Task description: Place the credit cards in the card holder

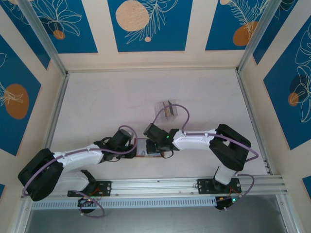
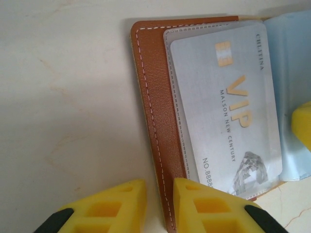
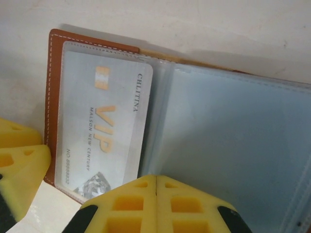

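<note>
Open near the counter's [image 2: 58,97] near edge, the card holder [image 3: 218,145] looks light and floppy, best pinned by its brown cover [image 2: 150,121], a slick silver credit card [image 2: 228,111] already sleeved; right tool [image 3: 156,194] closed empty, left tool [image 2: 160,201] barely parted at that cover, grip unclear.

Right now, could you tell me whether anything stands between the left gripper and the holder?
Nothing visible does. The left gripper is at the holder's brown edge, one finger over the leather, the other over bare table.
</note>
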Controlling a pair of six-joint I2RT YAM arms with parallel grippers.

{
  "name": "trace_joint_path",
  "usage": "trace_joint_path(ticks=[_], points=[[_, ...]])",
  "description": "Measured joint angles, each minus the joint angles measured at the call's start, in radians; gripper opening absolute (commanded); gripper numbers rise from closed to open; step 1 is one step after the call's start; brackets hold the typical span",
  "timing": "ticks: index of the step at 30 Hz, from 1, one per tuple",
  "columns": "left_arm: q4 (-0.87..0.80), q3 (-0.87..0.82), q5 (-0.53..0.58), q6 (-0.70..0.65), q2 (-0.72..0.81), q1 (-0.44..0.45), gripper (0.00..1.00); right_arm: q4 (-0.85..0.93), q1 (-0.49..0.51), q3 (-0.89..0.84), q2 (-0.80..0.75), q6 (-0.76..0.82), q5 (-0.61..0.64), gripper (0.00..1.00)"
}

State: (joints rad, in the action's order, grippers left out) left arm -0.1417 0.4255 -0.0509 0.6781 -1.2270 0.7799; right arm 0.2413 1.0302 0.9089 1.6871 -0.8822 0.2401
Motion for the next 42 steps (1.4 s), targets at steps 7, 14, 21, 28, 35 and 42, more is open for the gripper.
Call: trace_joint_path(ticks=[7,14,21,28,35,42], points=[[0.008,-0.006,0.003,0.0,0.002,0.0,0.22,0.025,0.02,0.067,0.064,0.001,0.008,0.0],[0.022,-0.014,0.003,0.0,0.002,0.0,0.22,0.043,0.031,0.095,0.083,0.002,0.019,0.0],[0.036,-0.029,0.006,0.003,0.019,0.0,0.22,0.119,0.03,0.095,0.009,0.057,0.068,0.13],[0.046,-0.035,0.006,0.004,0.021,0.0,0.22,0.235,0.001,0.18,-0.031,0.173,0.12,0.28],[0.048,-0.035,0.006,0.004,0.021,0.0,0.22,0.293,-0.013,0.249,0.053,0.246,0.163,0.38],[0.048,-0.035,0.006,0.004,0.021,0.0,0.22,0.318,-0.014,0.256,0.116,0.266,0.185,0.39]])
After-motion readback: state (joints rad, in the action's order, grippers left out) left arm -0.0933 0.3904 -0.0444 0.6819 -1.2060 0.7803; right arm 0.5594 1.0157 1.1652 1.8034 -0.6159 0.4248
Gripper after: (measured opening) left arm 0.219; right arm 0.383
